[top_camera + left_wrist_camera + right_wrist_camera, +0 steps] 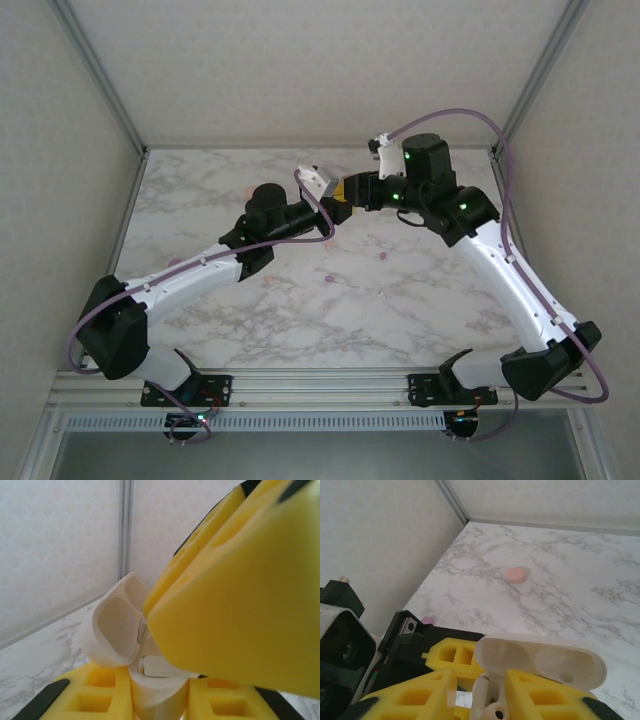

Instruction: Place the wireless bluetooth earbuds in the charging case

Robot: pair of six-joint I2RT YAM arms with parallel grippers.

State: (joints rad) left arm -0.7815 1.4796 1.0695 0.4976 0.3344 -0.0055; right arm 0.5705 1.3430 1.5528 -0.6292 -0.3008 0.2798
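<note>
Bright, soft, diffuse light all over; only faint shadows fall on the marble table (400, 300). In the left wrist view, the yellow pad (240, 605) at three o'clock is soft and blurred.

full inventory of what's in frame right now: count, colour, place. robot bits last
charging case: 1, white, lid open, held aloft in the jaws of the left gripper
earbud: 1, white, at the case mouth between the jaws of the right gripper; grip unclear
pink pieces: about 3, pink, round, lying on the table
purple pieces: about 3, purple, tiny, on the table
table: 1, white-grey marble
left gripper: 1, yellow, shut on the charging case
right gripper: 1, yellow, meeting the left one above mid-table
left arm: 1, white and black, reaching in from the left
right arm: 1, white and black, reaching in from the right
</note>
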